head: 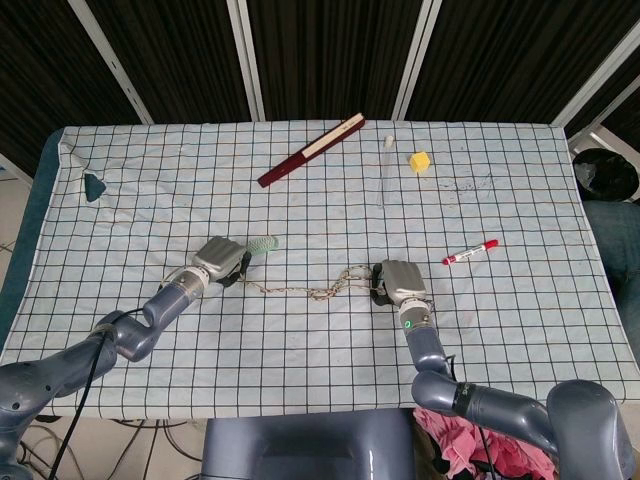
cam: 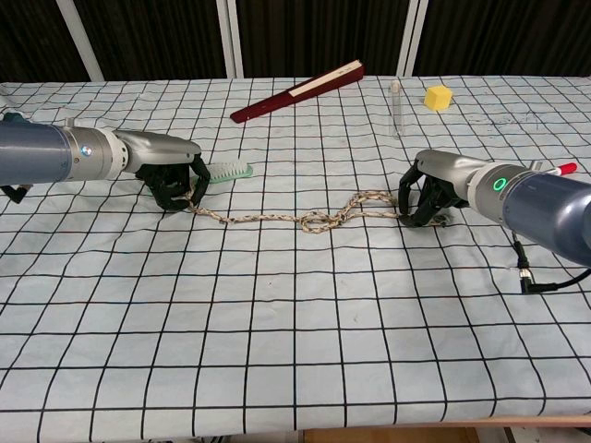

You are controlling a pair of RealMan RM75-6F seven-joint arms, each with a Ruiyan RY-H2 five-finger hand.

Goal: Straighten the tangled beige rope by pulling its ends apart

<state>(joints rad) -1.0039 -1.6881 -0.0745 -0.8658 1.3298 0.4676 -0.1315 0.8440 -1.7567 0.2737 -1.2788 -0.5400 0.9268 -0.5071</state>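
The beige rope (cam: 277,218) lies across the middle of the checked cloth, with a loose knot and loops (cam: 337,212) toward its right part; in the head view the rope (head: 300,291) runs between both hands. My left hand (cam: 173,177) grips the rope's left end with fingers curled down on it, also seen as left hand (head: 218,260). My right hand (cam: 434,189) holds the right end, fingers curled around it; from above the right hand (head: 400,284) covers that end. The left stretch of rope is nearly straight.
A green brush (cam: 229,172) lies just right of my left hand. A dark red folded fan (head: 312,150), a clear tube (head: 385,170), a yellow cube (head: 420,160) and a red marker (head: 470,252) lie further out. A teal object (head: 94,186) sits far left.
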